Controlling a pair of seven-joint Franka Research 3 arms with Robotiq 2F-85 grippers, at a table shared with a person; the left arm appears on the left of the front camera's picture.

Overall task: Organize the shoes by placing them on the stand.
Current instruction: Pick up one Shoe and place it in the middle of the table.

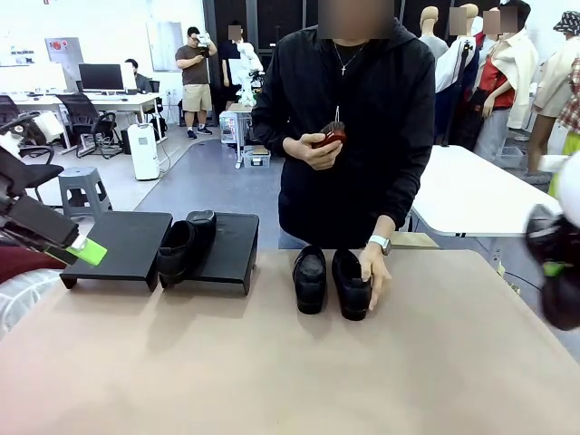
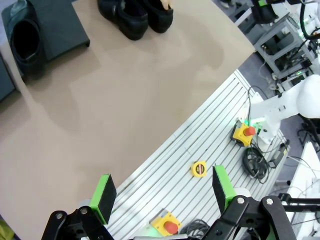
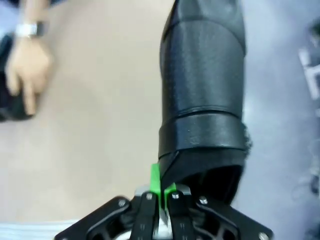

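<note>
So the right gripper (image 3: 161,187) has its jaws clamped on the collar of a tall shoe (image 3: 202,90), its length running straight out ahead of them. The stand (image 1: 118,237) sits clear across the worktop (image 1: 272,381) from those jaws, much nearer the left gripper (image 2: 163,192) (jaws wide, empty).

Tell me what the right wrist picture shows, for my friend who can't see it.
The right end effector pinches the rim of a shiny black shoe, holding it over the edge of the tan table. At the top left, a person's hand with a wristwatch touches another black shoe on the table.
</note>
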